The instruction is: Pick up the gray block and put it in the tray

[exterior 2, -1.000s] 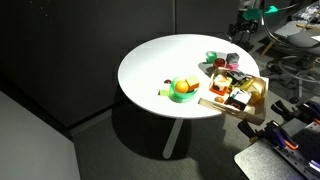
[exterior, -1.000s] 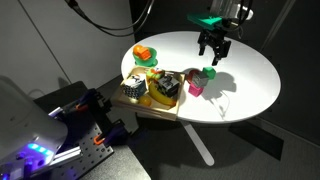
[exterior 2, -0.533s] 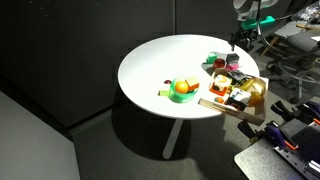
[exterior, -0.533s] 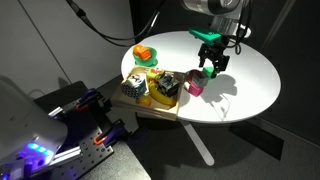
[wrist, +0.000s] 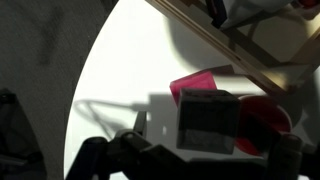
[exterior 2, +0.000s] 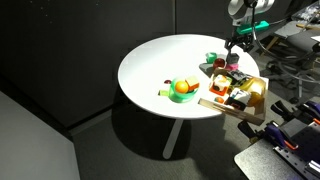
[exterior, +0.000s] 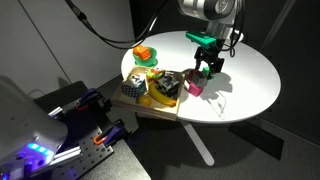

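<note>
One tool [exterior: 208,67], jaws apart, straddles the cubic, matte gray block [wrist: 208,120] near the wooden tray [wrist: 238,52].

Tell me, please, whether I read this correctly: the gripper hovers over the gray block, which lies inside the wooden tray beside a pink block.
Not quite. The gray block lies on the pink block, just outside the rim of the tray, not inside it, as the wrist view shows. The gripper hovers over it, but the pink block sits beneath it.
</note>
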